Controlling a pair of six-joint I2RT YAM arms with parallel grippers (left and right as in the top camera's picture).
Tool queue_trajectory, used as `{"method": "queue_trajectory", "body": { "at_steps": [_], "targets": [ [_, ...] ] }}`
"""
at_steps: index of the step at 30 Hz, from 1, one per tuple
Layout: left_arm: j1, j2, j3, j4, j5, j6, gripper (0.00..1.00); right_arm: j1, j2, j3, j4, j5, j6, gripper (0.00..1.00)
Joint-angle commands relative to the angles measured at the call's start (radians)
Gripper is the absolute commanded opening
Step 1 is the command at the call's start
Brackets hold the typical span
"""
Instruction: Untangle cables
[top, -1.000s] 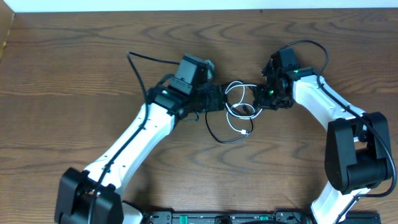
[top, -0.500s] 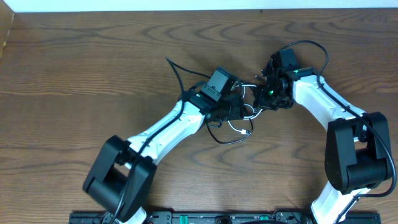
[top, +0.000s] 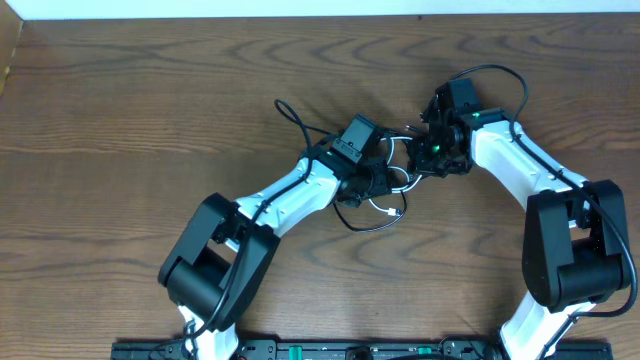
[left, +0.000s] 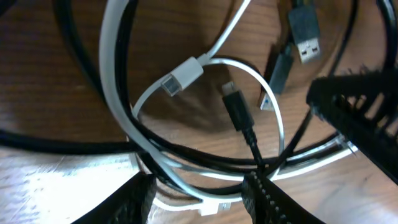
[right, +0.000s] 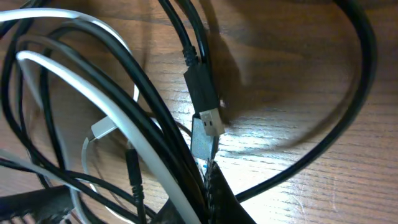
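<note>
My left claw: fingers apart, straddling the heap. A white cord and a black cord both pass through the gap between them, and nothing is pinched there. The white cord's small plug lies just ahead of this claw, inside its own loop, with the black cord's tip beside it.

My right claw: several cords run straight into its tip. I cannot tell whether it is clamped on them or only pressed against them. A USB plug lies just ahead of it.

The cables sit in one knot on the bench, between my two claws, which are close together.

Progress, as I judge it: barely begun. No cord lies free of the heap, and the loops cross over and under one another. All the separating is left to do.
</note>
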Motion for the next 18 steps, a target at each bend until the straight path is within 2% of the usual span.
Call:
{"method": "queue_trajectory", "body": {
  "at_steps": [1, 4, 8, 11, 14, 18],
  "targets": [
    [-0.002, 0.039, 0.002, 0.019, -0.018, -0.09, 0.5, -0.003, 0.007, -0.001, -0.002, 0.005, -0.009, 0.01],
    [-0.002, 0.05, 0.002, 0.037, -0.018, -0.122, 0.5, -0.003, 0.007, -0.001, -0.003, 0.005, -0.009, 0.01],
    [-0.002, 0.051, 0.002, 0.035, -0.031, -0.131, 0.37, -0.003, 0.007, -0.001, -0.003, 0.005, -0.009, 0.01],
    [-0.002, 0.051, 0.002, 0.033, -0.042, -0.131, 0.26, -0.003, 0.007, -0.001, -0.003, 0.008, -0.009, 0.01],
    [0.0, 0.051, 0.002, 0.032, -0.056, -0.13, 0.08, -0.003, 0.007, -0.001, -0.004, 0.013, -0.008, 0.01],
    [0.018, 0.028, 0.006, 0.032, -0.056, -0.084, 0.07, -0.003, 0.007, -0.006, -0.009, 0.058, -0.008, 0.01]
  ]
}}
